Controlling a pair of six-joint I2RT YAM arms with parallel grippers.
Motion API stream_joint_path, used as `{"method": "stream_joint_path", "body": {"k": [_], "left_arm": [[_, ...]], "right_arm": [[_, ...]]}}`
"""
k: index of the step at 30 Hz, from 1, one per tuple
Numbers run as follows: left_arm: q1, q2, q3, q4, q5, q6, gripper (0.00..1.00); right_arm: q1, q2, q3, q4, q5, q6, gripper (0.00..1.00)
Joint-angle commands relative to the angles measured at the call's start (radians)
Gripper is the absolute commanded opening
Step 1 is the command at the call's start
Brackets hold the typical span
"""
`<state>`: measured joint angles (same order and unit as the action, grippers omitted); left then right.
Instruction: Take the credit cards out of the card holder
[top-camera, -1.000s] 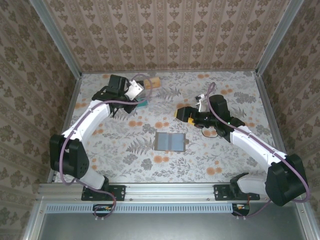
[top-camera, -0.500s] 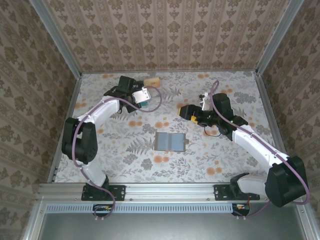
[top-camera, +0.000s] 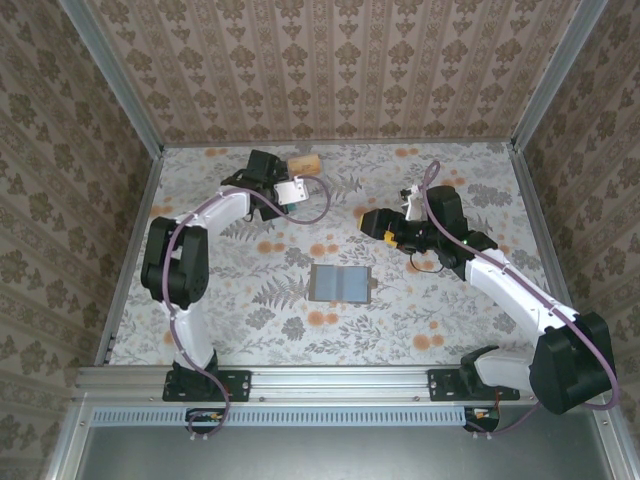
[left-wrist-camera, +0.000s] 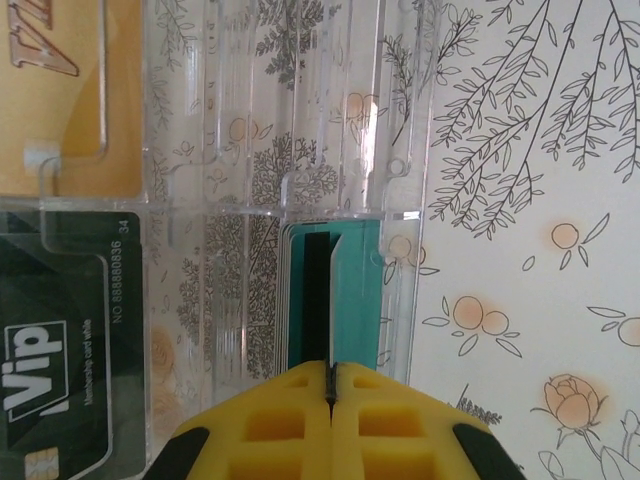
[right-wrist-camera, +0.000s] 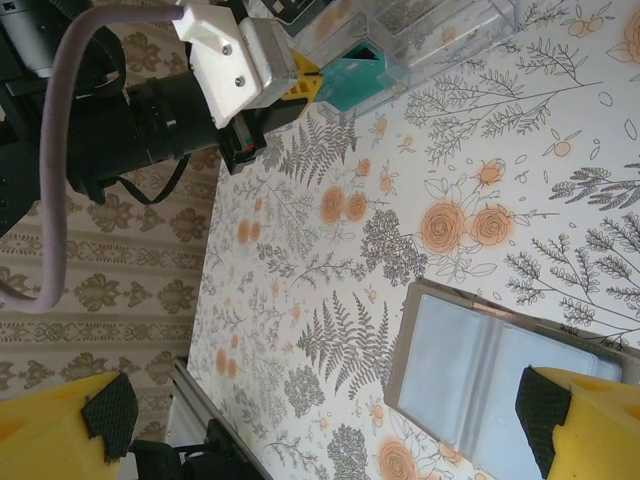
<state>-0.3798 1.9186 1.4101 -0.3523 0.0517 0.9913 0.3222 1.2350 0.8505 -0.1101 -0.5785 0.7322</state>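
one card holder, three cards — one tray

Open table rings the card holder; the clear tray crowds the far-left corner

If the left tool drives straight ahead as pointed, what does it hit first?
The left tool, shut on a teal card, points into a slot of the clear tray. The card's far edge would probably meet that slot's end wall first, though depth is unclear.
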Motion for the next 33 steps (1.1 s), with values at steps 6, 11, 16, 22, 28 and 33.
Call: {"method": "stream_joint_path", "body": {"k": [6,11,16,22,28,33], "left_arm": [[0.005,0.037,0.028,0.013,0.038,0.033,0.00],[0.009,0.042,0.020,0.029,0.021,0.022,0.12],[0.010,0.043,0.025,0.043,-0.004,-0.003,0.25],[0.010,0.050,0.016,0.059,-0.021,-0.003,0.26],[0.012,0.050,0.018,0.044,-0.012,-0.009,0.30],[0.012,0.035,0.028,0.017,0.009,-0.018,0.34]], "right_arm": [[-0.005,0.003,0.021,-0.007,0.015,0.001,1.00],[-0.005,0.001,0.016,-0.006,0.014,0.003,1.00],[-0.006,0.001,0.007,0.004,0.016,0.015,1.00],[-0.005,-0.006,0.001,0.009,0.016,0.019,1.00],[-0.005,-0.011,-0.006,0.011,0.017,0.022,1.00],[-0.005,-0.011,-0.005,0.012,0.013,0.022,1.00]]}}
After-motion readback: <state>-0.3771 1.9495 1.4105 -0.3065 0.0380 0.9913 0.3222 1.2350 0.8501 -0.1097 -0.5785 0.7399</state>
